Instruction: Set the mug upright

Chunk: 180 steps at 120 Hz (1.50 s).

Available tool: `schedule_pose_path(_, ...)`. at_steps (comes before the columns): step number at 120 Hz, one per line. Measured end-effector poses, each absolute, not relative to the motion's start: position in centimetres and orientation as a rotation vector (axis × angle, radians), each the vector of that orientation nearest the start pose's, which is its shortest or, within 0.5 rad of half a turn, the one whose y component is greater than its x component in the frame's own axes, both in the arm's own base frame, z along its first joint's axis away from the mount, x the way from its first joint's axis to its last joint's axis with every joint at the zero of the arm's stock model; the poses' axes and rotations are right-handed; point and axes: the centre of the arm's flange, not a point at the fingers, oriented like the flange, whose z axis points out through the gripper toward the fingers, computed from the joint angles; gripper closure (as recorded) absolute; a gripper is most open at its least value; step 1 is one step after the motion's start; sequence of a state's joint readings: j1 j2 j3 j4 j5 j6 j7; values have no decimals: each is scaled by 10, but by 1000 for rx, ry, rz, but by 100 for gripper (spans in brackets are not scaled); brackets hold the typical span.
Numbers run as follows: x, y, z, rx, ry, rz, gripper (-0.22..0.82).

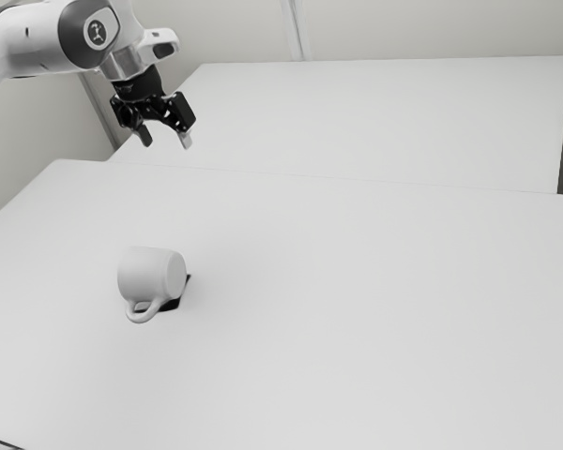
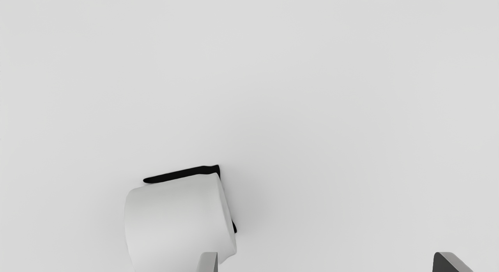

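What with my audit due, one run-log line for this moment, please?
mug: on its side on table | claw: open, raised, empty | upright: not yet

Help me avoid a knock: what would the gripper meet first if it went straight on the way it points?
The gripper would probably meet the tabletop beside the mug, though one finger overlaps it in the wrist view and might catch it; depth is unclear.

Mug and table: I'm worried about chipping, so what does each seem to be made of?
The mug looks like ceramic with a satin white finish: smooth, softly shaded walls without sharp highlights. Plain plastic could look the same.

The table seems to be laminate or painted board, matte white: its even surface shows no grain and no clear reflections, though the exact material stays open.
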<state>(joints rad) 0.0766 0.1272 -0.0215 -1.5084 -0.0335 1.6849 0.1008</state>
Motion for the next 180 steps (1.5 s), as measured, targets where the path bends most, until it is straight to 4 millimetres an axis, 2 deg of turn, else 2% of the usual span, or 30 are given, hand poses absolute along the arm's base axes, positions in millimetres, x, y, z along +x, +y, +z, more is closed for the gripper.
schedule_pose_path(32,602,30,595,-3171,82,-100,0)
schedule_pose_path(47,588,31,599,-3199,64,-83,0)
schedule_pose_path(54,580,40,600,-3258,26,-60,0)
schedule_pose_path(63,567,66,593,-3348,-50,-3,0)
schedule_pose_path(89,534,163,549,-3592,-278,142,0)
schedule_pose_path(106,530,217,499,-3744,-343,196,0)
schedule_pose_path(129,533,260,427,-3906,-316,197,0)
schedule_pose_path(147,522,287,409,-3962,-263,83,0)
schedule_pose_path(160,526,299,389,-3977,-233,-49,0)
schedule_pose_path(180,501,309,345,-4012,-372,-265,0)
